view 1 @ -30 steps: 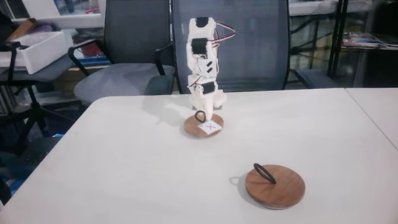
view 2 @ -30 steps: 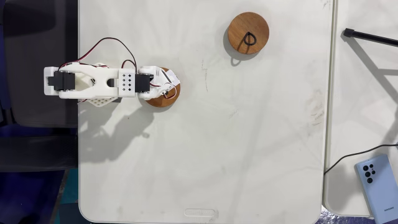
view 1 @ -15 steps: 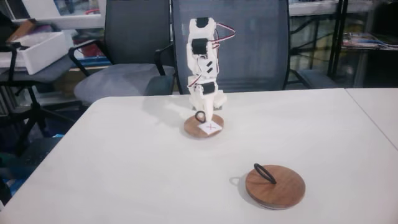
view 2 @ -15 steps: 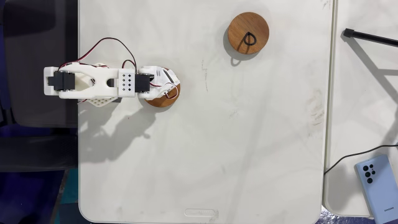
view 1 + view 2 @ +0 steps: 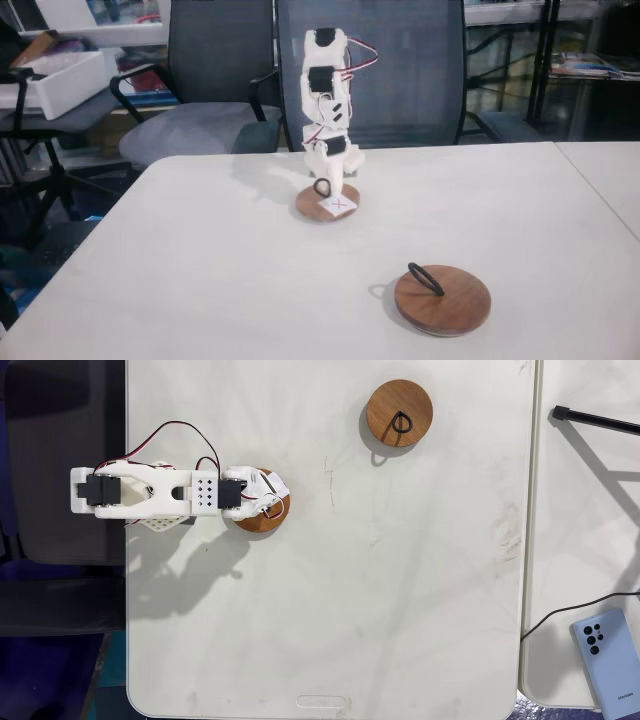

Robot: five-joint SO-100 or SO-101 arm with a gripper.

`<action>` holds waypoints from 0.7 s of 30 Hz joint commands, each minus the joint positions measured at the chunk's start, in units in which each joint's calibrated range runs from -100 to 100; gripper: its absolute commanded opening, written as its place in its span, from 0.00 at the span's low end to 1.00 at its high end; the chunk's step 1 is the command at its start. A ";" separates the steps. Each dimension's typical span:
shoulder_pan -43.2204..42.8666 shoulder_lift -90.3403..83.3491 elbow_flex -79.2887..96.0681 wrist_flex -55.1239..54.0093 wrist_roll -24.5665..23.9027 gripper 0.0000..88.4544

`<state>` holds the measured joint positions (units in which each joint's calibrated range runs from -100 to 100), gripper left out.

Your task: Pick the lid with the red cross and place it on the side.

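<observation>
Two wooden discs are sitting on the white bench (image 5: 200, 270). The lid with the red cross (image 5: 331, 206) is lying flat at the upper middle of the front fixed view, left of centre in the top-down one. The white arm (image 5: 150, 495) is reaching down over it, and the claw (image 5: 327, 187) is standing right at the black ring handle, though I cannot tell whether it is gripping or apart. The plain larger disc (image 5: 442, 299) is resting well apart, lower right. A phone (image 5: 604, 660) is lying at the lower right of the top-down view.
</observation>
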<state>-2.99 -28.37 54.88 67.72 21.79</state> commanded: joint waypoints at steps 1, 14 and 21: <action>0.22 -1.32 -0.12 -0.64 -0.23 0.19; 0.22 -1.32 -0.75 -0.64 -0.23 0.01; 0.22 -1.32 -0.75 -0.64 -0.23 0.00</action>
<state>-2.99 -28.46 54.88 67.72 21.79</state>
